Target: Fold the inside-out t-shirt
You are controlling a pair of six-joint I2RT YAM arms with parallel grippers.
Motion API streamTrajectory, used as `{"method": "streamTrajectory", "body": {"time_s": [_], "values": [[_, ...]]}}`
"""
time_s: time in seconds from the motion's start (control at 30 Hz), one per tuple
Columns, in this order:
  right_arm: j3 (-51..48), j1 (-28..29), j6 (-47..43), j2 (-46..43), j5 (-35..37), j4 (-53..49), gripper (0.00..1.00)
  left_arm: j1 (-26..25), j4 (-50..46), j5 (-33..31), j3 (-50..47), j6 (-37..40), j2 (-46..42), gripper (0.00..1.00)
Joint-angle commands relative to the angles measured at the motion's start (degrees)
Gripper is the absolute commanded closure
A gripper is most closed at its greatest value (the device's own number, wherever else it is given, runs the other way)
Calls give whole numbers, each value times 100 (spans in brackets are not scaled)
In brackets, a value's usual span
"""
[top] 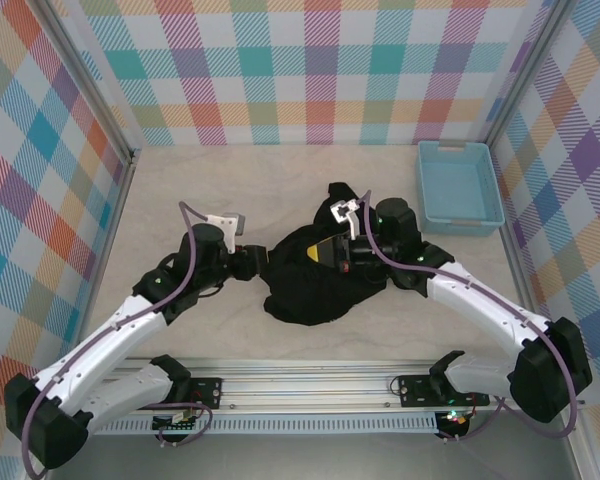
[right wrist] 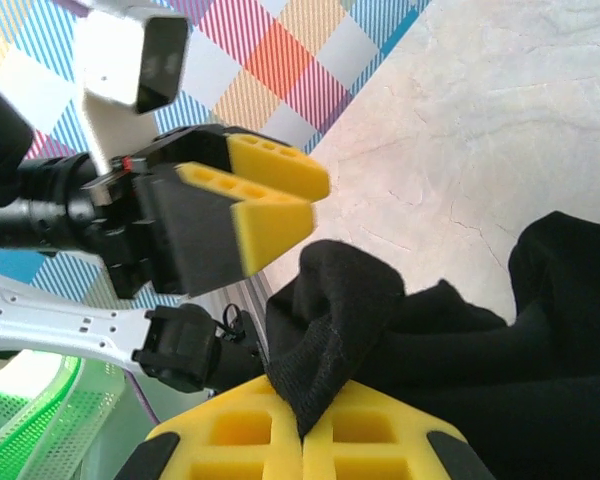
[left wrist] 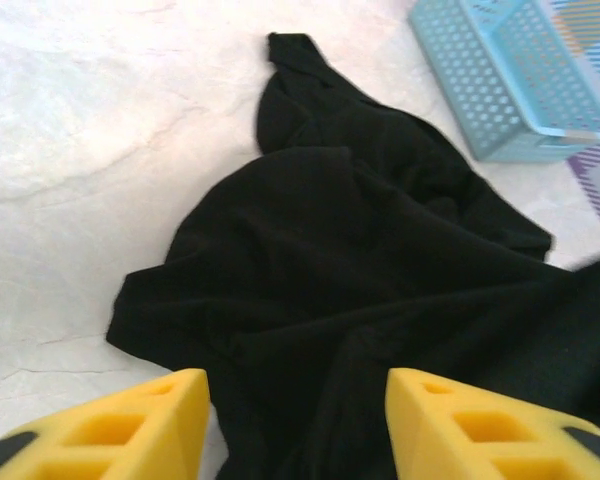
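From above, the inside-out t-shirt [top: 315, 280] lies crumpled in a black heap mid-table [top: 230, 190], between the two arms, with the light-blue basket [top: 458, 188] well apart at the far right. The left gripper [top: 252, 262] sits at the heap's left edge and the right gripper [top: 330, 250] on its top. The left wrist camera shows its yellow fingers [left wrist: 110, 428] apart, with loose black cloth [left wrist: 360, 280] running between them unpinched and the basket [left wrist: 510, 75] beyond. The right wrist camera shows its gripper [right wrist: 300, 432] with fingers pressed together on a stitched fold of the shirt [right wrist: 330, 330], and the left gripper [right wrist: 315, 200] just beside it, parted.
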Motion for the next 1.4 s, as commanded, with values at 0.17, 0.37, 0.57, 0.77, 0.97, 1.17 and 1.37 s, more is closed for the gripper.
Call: {"method": "streamTrajectory", "body": {"time_s": [0.17,0.37,0.57,0.77,0.97,1.17,1.37], "values": [[-56,-5,392,29,537,343,100,-622,304,427,-73,-339,-373,36],[-161,22,551,52,447,619,100,-951,730,819,287,41,619,40],[-13,-71,376,-216,779,263,100,-980,1012,1435,11,313,1018,76],[98,-444,662,-177,465,481,100,-989,1170,1659,-458,398,1147,100],[205,-624,602,-198,276,287,100,-989,964,1700,-521,593,1243,97],[18,-611,669,-112,113,368,100,-995,949,1575,-324,748,999,75],[-41,-617,680,-55,97,400,100,-989,1091,1831,-128,749,713,57]]}}
